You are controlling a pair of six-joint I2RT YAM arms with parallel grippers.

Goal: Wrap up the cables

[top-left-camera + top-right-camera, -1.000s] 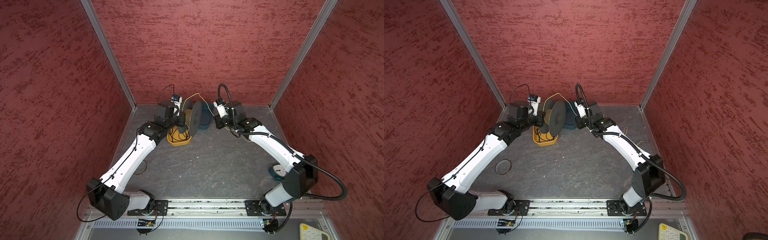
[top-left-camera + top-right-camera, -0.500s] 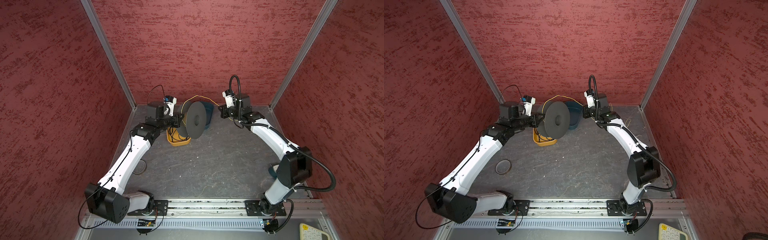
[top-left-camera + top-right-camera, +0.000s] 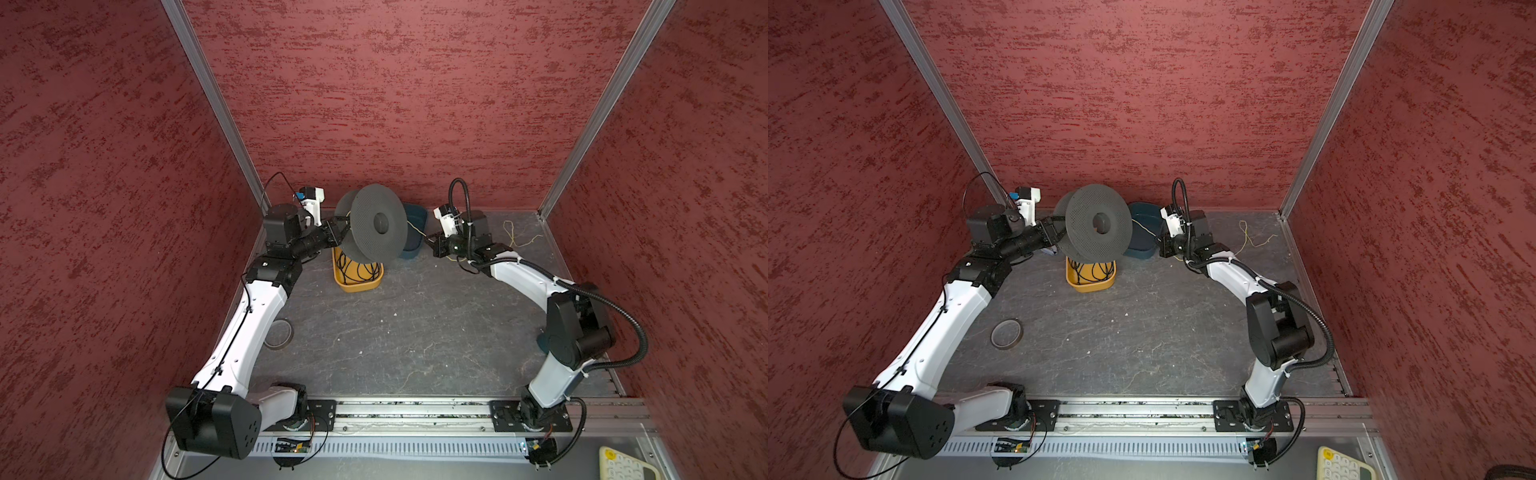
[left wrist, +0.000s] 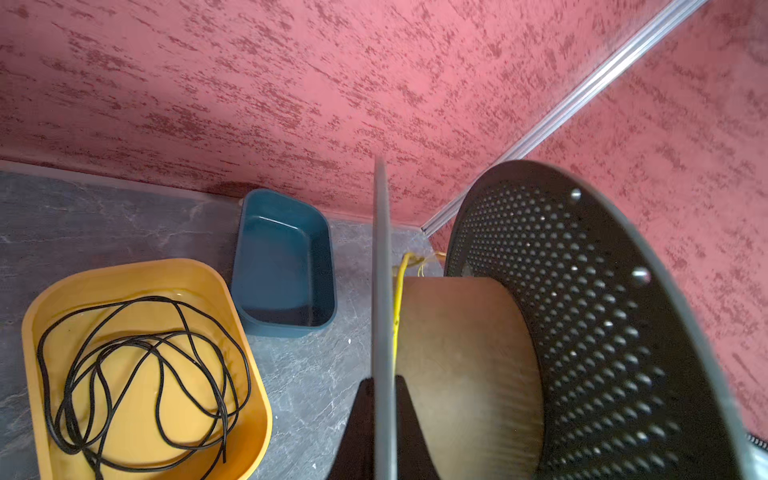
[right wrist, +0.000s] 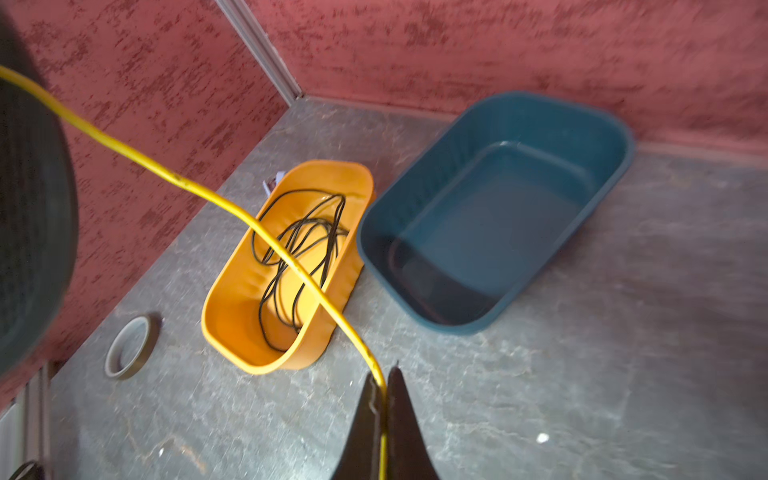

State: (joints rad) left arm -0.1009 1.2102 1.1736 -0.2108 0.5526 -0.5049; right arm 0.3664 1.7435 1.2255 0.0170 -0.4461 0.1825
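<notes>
Left gripper [image 4: 382,390] has the spool [image 4: 465,357] clamped by its rim between the jaws to steady it, right gripper [image 5: 381,388] pinches the wire [image 5: 178,179], probably to guide it on.

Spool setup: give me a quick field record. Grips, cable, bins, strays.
left gripper: shut on the spool flange, spool held off the table
right gripper: shut on the cable
cable: yellow, runs from right gripper to spool core; core mostly bare
orange bin: loose black cord inside
blue bin: empty
tape roll: on table, left side
</notes>
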